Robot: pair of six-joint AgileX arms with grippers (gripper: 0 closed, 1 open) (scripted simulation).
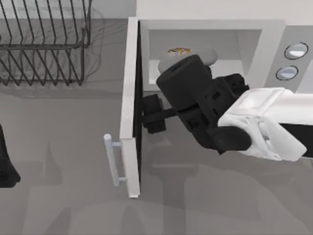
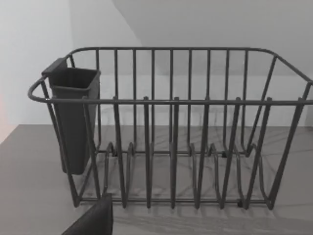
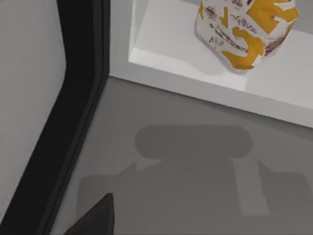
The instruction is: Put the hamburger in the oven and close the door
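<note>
The hamburger [image 1: 178,51], a small white, orange and yellow lump, lies on the floor of the cavity of the white oven [image 1: 220,27]. In the right wrist view the hamburger [image 3: 244,29] rests just inside the cavity's front lip. The door [image 1: 131,98] stands swung wide open, its dark inner face [image 3: 73,122] toward my right arm. My right gripper [image 1: 149,115] hovers open and empty in front of the cavity, close beside the door's inner face; one finger [image 3: 93,220] shows. My left arm [image 1: 5,166] sits parked at the table's left edge, gripper open, one finger [image 2: 93,220] showing.
A black wire dish rack [image 1: 44,44] stands at the back left, with a dark cup holder [image 2: 73,117] hung on one end. The door's pale bar handle [image 1: 113,159] sticks out to the left. Two silver knobs [image 1: 297,50] sit on the oven's grey panel.
</note>
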